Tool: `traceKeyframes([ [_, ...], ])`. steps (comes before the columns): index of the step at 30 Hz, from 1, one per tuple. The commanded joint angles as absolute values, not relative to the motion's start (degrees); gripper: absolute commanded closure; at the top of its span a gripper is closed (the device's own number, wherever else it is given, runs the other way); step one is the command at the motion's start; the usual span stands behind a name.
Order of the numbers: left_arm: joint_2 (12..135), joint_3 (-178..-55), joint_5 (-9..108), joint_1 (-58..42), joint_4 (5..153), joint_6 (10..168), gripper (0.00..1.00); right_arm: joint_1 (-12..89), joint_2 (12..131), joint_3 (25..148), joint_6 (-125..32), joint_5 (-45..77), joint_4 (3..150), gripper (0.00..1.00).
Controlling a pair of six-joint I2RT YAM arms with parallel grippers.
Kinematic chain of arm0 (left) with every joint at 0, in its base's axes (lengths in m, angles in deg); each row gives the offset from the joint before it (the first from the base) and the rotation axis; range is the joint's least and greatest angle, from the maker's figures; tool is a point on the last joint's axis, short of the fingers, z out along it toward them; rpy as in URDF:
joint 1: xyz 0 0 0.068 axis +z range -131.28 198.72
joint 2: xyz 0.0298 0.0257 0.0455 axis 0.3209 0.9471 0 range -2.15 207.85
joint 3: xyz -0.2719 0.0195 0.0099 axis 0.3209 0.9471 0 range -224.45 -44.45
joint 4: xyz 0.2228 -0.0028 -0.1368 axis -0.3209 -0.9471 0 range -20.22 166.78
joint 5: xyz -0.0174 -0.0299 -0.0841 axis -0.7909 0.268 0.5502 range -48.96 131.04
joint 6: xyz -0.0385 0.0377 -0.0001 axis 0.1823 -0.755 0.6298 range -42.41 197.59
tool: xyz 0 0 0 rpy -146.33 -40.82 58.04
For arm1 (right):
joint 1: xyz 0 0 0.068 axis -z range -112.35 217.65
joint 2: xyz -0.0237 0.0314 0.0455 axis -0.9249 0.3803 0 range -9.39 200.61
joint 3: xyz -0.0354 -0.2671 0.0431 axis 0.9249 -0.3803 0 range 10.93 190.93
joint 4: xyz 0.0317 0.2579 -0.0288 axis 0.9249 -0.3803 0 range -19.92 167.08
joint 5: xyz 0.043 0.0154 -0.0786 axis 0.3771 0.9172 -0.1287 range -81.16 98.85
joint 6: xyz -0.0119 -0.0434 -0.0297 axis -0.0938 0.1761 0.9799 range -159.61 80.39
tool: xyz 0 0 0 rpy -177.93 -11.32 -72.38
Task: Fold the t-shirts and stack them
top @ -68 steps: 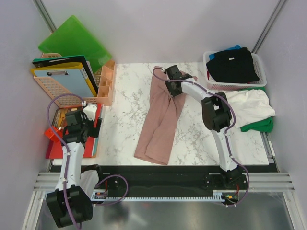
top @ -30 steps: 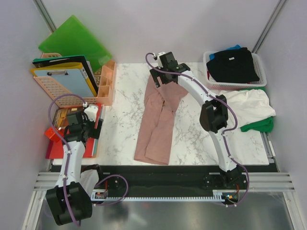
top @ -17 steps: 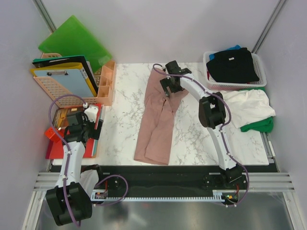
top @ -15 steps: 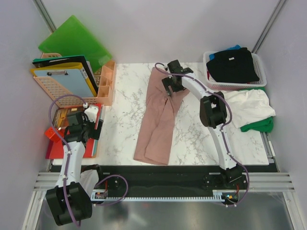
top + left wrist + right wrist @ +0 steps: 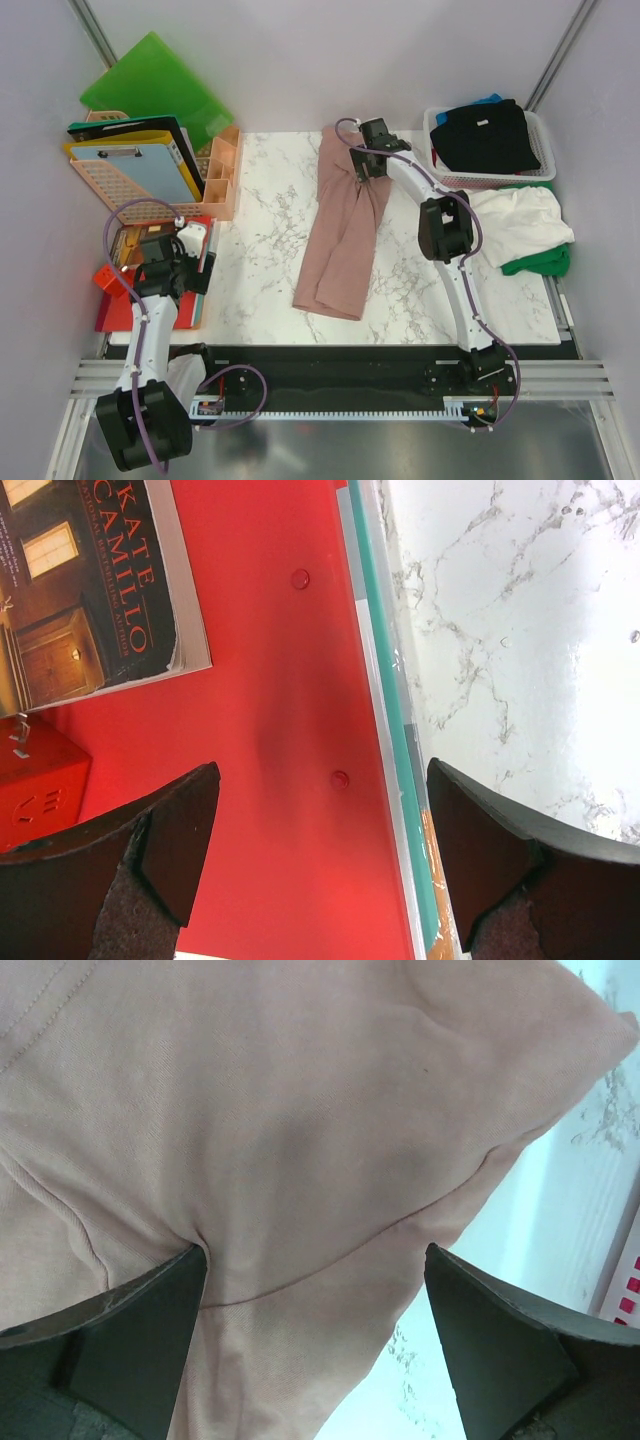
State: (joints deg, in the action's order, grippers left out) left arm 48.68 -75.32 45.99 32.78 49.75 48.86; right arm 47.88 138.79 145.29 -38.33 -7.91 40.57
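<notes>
Left fingers point(image 5: 170, 845) at the near left, spread wide and holding nothing, hovering over a red folder point(image 5: 270, 680) with a book point(image 5: 90, 590) on it, on the left end of the bench point(image 5: 260, 240). This arm looks idle. The pink shirt point(image 5: 345, 230) lies mid-bench as a long narrow strip, near end toward the arms and far end at the back edge, so the lengthwise fold looks done. Right fingers point(image 5: 130, 1345) are spread just above its far end by a sleeve seam, pinching nothing; can't tell if the tips touch the cloth. Step in hand is letting go of the far end after pulling the shirt back. The next move likely is a lift up and away from the cloth; the crosswise fold still needs a pinch through all layers, then a carry toward the near hem with the edges kept lined up. White shirt point(image 5: 520, 220) and green shirt point(image 5: 540, 262) are heaped far right, unfolded. The black shirt point(image 5: 490, 135) sits in the basket point(image 5: 490, 181) behind them.
</notes>
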Motion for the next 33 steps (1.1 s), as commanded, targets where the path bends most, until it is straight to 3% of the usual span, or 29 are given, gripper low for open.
traceKeyframes([
  [1,47.8,-76.1,46.0,33.0,49.6,46.8,0.09,48.3,141.0,144.0,-38.0,-11.7,43.2,0.02],
  [7,48.7,-76.3,46.5,33.0,49.9,47.0,0.09,48.3,127.7,131.5,-38.6,-8.7,49.0,0.02],
  [13,49.7,-76.2,48.7,33.0,50.8,48.1,0.09,48.0,99.9,110.1,-41.5,-2.0,60.4,0.02],
  [15,49.4,-76.0,48.9,33.0,50.8,48.4,0.09,48.0,94.3,109.7,-42.9,1.4,51.3,0.02],
  [20,46.3,-75.2,48.2,33.0,50.3,47.4,0.09,48.0,96.2,115.4,-31.9,29.4,16.7,0.02],
  [23,45.5,-74.8,48.2,33.0,50.1,47.1,0.09,47.5,90.7,102.9,-21.3,37.7,9.0,0.02],
  [27,46.3,-75.0,48.8,33.0,50.1,47.3,0.09,41.1,82.1,88.1,-15.7,23.4,12.5,0.04],
  [33,47.2,-76.5,49.9,33.0,50.3,49.1,0.09,29.6,74.1,84.1,-16.2,11.2,15.3,0.02],
])
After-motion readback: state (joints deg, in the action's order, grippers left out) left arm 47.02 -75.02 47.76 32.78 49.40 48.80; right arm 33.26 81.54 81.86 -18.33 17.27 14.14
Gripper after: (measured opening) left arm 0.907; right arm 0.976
